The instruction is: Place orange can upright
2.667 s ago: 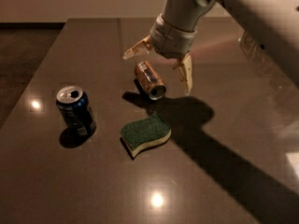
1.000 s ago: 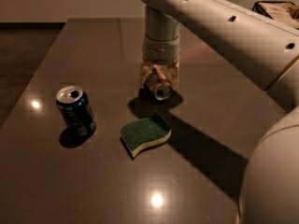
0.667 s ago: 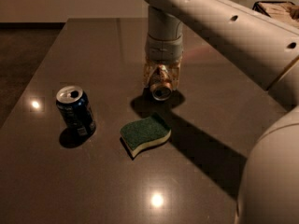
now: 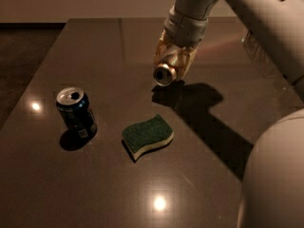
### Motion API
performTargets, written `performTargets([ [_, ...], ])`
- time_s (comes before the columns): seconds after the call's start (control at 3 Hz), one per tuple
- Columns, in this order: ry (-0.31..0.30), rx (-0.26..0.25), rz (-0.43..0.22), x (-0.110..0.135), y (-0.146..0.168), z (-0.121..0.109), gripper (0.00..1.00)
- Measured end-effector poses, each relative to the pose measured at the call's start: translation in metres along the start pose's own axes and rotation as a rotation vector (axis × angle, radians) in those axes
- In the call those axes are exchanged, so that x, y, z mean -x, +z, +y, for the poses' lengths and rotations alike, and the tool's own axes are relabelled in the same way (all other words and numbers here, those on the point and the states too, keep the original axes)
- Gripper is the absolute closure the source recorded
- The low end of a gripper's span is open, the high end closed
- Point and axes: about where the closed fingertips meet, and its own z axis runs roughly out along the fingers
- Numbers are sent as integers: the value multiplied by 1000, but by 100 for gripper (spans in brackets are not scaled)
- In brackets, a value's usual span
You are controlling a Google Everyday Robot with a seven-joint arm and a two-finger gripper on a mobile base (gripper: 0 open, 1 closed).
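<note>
One orange can (image 4: pixel 166 70) between jaws, above table (image 4: pixel 109 46).

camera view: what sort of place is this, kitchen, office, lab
Probably an indoor office or break-room test space, though little shows: a dark glossy table with a blue can and a green sponge on it. The tool holds the orange can above the table's far side.

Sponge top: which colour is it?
Sponge: green over a pale base; camera view. The gripper holds the orange can above the table.
</note>
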Motion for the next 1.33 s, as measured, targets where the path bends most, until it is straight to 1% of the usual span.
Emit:
performTargets([
  [0.33,231,-120,-114,-1,-20,-6,100],
  [0.67,438,-216,-248,6,-26,-7,100],
  [1.0,658,-291,-416,25,-27,-9,100],
  [1.33,875,-341,-565,39,-24,-12,100],
])
